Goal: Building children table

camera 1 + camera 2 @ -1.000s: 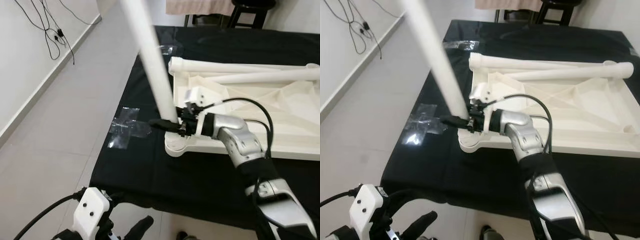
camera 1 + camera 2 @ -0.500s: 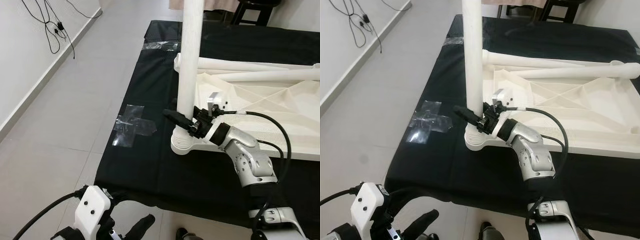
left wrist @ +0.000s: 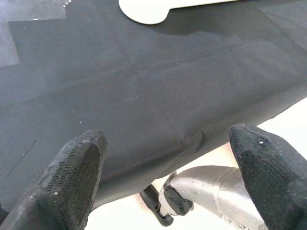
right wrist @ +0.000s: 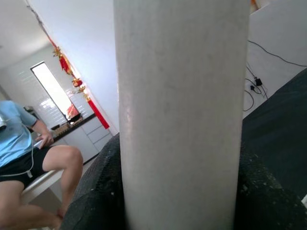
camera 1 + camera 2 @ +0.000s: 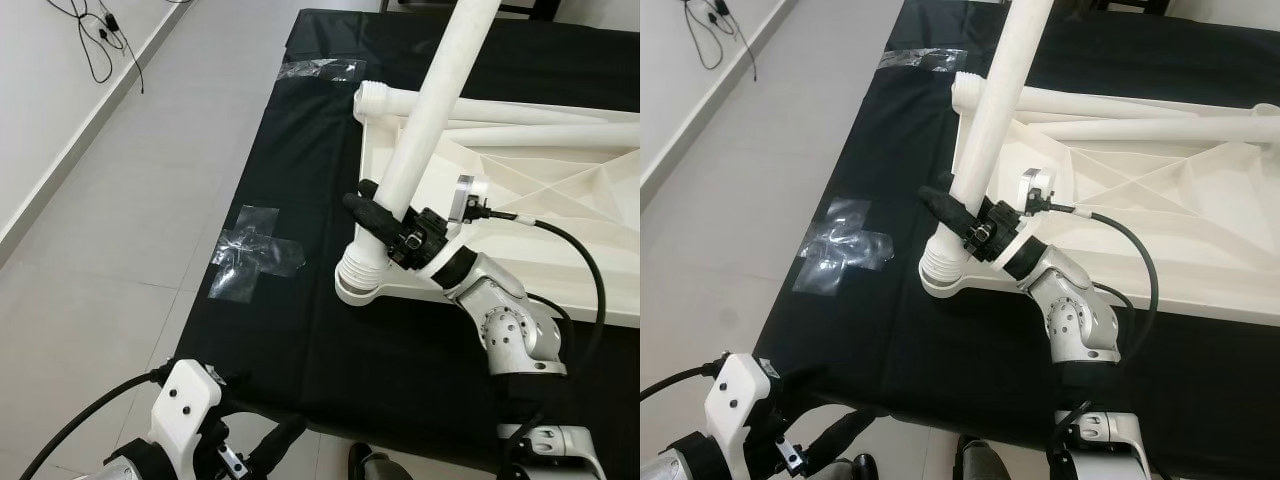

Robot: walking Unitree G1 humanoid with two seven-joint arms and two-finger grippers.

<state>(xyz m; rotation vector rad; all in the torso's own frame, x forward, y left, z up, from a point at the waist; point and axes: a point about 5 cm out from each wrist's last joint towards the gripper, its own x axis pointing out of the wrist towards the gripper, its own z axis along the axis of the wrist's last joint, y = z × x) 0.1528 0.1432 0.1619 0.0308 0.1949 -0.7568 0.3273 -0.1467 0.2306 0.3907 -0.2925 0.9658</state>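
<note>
Right end effector [image 5: 385, 222] is clamped on the table leg [image 5: 425, 125], tilted in its corner socket [image 5: 360, 280]. Next: straighten and seat it. Left end effector [image 3: 163, 177] hangs apart.

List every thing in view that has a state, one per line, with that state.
Table leg: tilted, threaded end at the corner socket, held by the right gripper.
Corner socket: leg end entering it, not upright.
Table top: upside down on the black cloth.
Two other legs: lying loose across the table top.
Right gripper: shut on the table leg.
Left gripper: open, idle over the cloth edge.
Clear tape: stuck on the cloth.
</note>
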